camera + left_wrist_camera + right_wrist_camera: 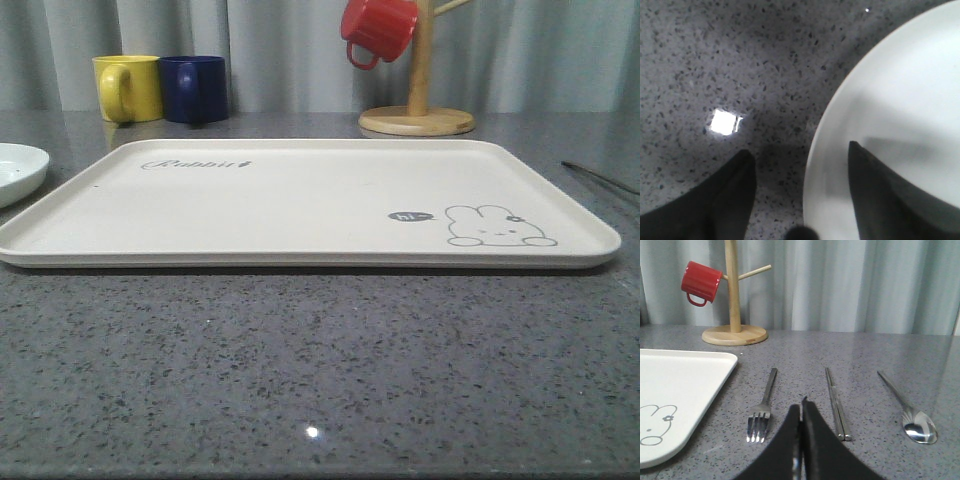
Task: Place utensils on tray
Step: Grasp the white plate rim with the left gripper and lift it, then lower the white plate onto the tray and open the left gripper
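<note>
One cream tray [300,200] lies on the counter [320,370], and one white plate [15,170] sits beside it. There are three mugs in all: one yellow mug [128,88], one blue mug [193,88] and one red mug [378,30], the last hanging on the single wooden mug stand [417,110]. The metal utensils number three kinds, one of each: one fork [762,407], one pair of chopsticks [837,405], which makes two sticks, and one spoon [910,410].
</note>
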You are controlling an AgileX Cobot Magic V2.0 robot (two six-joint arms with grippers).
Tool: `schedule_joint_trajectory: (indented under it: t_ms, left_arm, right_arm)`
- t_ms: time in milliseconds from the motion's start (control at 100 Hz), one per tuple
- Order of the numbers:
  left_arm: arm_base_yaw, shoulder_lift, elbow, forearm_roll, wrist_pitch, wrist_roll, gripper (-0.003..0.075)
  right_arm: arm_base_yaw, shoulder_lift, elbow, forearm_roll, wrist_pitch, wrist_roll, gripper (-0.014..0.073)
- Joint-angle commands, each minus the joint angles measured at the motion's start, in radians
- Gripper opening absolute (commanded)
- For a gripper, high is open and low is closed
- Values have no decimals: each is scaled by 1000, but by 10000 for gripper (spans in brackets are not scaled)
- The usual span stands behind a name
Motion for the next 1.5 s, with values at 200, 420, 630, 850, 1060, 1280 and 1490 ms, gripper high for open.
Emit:
schedule_joint_trajectory:
  t_ms: [200,420,630,850,1060,1280,1490]
  left_arm:
    - [3,-34,-32,-13,-18,-11,-19]
    - [3,-77,-60,-92,-36,2,-19]
    - [-7,-178,-82,-353,-58,159,-19]
    - [-129,-206,-82,-467,-51,243,-19]
    - [-297,-169,-82,-465,-79,243,-19]
    - [-381,-85,-82,-461,-79,243,-19]
    - [-387,-25,-82,-451,-72,243,-19]
  right_arm:
    - [-4,-20,-2,-11,-81,-1,-69]
    - [-4,-20,-2,-11,-81,-1,-69]
    - [-4,-20,-2,-11,-81,-1,-69]
    - [-4,-20,-2,-11,-81,-1,-69]
    - [-4,-20,-2,-11,-81,-1,-69]
    - [-4,-20,-2,-11,-81,-1,-69]
    - [-4,-20,-2,-11,-81,-1,-69]
